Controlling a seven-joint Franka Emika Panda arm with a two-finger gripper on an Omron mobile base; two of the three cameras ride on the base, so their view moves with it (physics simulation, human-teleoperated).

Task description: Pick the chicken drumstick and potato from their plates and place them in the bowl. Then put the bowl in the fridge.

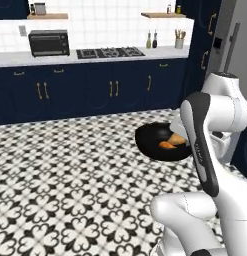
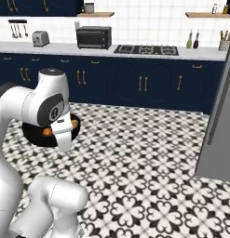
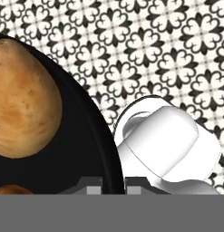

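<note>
Open tiled floor (image 1: 70, 190) ahead and left of the bowl (image 1: 150, 142). Cabinets (image 1: 95, 90) well behind; fridge (image 2: 221, 130) standing to the right, apart.

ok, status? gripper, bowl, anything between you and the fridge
Gripper clamped on bowl rim. Potato and chicken drumstick inside bowl. Fridge to the right; patterned floor between.

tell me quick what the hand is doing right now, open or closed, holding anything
Hand: closed on the rim of the black bowl, one finger on each side of the wall. The potato and chicken drumstick lie inside the bowl.
</note>
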